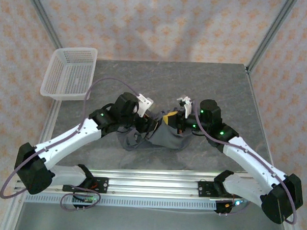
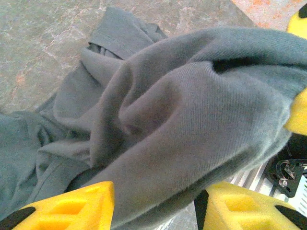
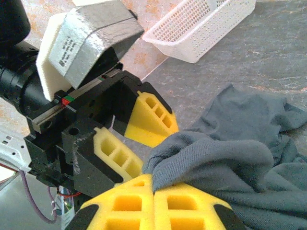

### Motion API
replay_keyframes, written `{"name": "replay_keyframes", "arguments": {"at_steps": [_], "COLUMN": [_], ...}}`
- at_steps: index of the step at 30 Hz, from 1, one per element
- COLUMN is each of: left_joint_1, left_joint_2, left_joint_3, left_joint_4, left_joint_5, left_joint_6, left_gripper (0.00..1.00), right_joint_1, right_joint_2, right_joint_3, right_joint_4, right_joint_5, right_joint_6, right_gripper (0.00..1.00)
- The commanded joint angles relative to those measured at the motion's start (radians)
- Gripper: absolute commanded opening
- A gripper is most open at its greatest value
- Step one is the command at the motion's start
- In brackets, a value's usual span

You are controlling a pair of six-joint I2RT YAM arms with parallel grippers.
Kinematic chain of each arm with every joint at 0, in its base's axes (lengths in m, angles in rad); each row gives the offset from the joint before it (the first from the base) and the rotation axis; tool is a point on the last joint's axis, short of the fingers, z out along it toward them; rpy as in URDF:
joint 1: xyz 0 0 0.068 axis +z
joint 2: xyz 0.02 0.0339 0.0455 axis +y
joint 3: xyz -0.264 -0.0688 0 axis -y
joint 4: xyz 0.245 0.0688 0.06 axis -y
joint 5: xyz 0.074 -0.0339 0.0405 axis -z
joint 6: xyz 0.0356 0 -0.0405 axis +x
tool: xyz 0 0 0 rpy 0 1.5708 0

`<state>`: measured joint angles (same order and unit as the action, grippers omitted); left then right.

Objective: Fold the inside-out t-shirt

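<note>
— Where is the dark slate-grey soft fabric t-shirt (image 1: 165, 137)?
— Bunched in a heap on the grey mottled surface (image 1: 226, 92), about midway between its left and right edges and nearer the near edge than the far one.
— The right jaws?
— Together, clamped on a raised fold of the t-shirt; cloth is pinched at the tips of their yellow fingers (image 3: 127, 206).
— The left jaws?
— Apart, close to the right jaws. The lifted fold reaches between them but is not pinched.
— Anything else?
— A white plastic mesh basket (image 1: 68, 73) at the far left corner, well apart from the t-shirt.
</note>
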<state>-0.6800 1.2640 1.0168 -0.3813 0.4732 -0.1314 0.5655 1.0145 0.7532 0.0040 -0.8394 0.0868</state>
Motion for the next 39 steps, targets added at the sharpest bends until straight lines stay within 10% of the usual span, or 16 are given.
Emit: {"name": "replay_keyframes", "arguments": {"at_steps": [1, 8, 12, 19, 22, 24, 27, 39], "left_joint_1": [0.000, 0.000, 0.029, 0.037, 0.038, 0.039, 0.039, 0.039], "left_joint_2": [0.065, 0.152, 0.058, -0.080, -0.101, -0.100, -0.086, -0.006], "left_joint_3": [0.006, 0.046, 0.129, 0.255, 0.277, 0.283, 0.266, 0.267], "left_joint_4": [0.076, 0.110, 0.096, -0.019, -0.107, -0.146, -0.139, -0.122], "left_joint_5": [0.063, 0.054, 0.199, 0.389, 0.347, 0.322, 0.317, 0.366], "left_joint_6": [-0.018, -0.055, -0.202, -0.355, -0.315, -0.289, -0.287, -0.307], "left_gripper": [0.49, 0.42, 0.00, 0.00, 0.00, 0.00, 0.00, 0.00], "right_joint_1": [-0.004, -0.004, -0.007, -0.013, -0.013, -0.007, 0.017, 0.184], "right_joint_2": [-0.002, -0.016, -0.036, 0.152, 0.197, 0.159, -0.008, -0.201], "right_joint_3": [0.046, 0.046, 0.034, 0.043, 0.075, 0.080, 0.017, -0.104], "right_joint_4": [0.026, 0.017, -0.020, 0.004, 0.057, 0.082, 0.080, -0.227], "right_joint_5": [-0.031, -0.015, 0.054, 0.562, 0.456, 0.417, 0.486, 0.587], "right_joint_6": [0.010, 0.008, -0.064, -0.122, -0.070, 0.009, 0.140, 0.561], "right_gripper": [0.00, 0.00, 0.00, 0.00, 0.04, 0.31, 0.45, 0.63]}}
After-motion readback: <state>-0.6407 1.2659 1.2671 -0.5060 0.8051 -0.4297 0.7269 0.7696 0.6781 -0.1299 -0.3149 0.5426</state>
